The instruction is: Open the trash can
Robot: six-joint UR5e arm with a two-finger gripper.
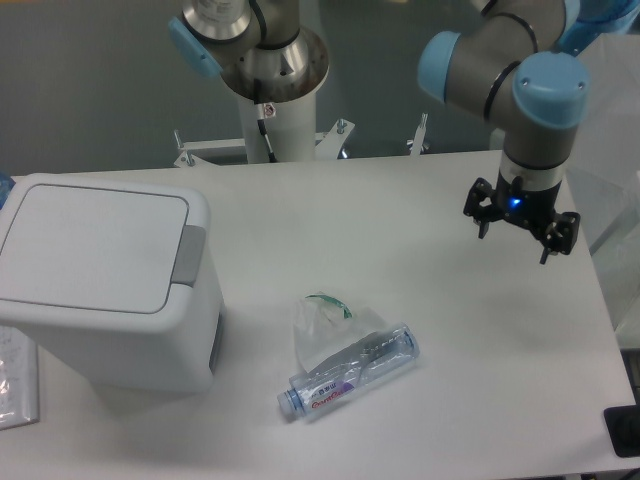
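Looking down on a white table [400, 230] from a fixed camera, we see the trash can [105, 285] at the left edge, a big white boxy bin with rounded corners. Its flat lid [90, 245] lies shut and level on top, and the grey push-button tab [188, 255] sits at the lid's right edge, facing the middle of the table, which we judge puts it within the arm's reach from that side. Our gripper [520, 222] hangs in the air over the right part of the table, well apart from the bin, pointing downward with a small blue light glowing on its body. Its dark fingers appear spread with nothing between them, so we read it as unclenched and empty, which suits a task that calls for pressing, not grasping. Between bin and gripper, nearer the front edge, a crushed clear plastic bottle [350, 372] lies on its side, partly wrapped in a clear plastic bag [325, 325]; it looks like rubbish waiting for the bin. The arm's base column [270, 90] stands behind the table. We judge the opening not yet begun: the gripper would need to cross leftward and press down on the tab.
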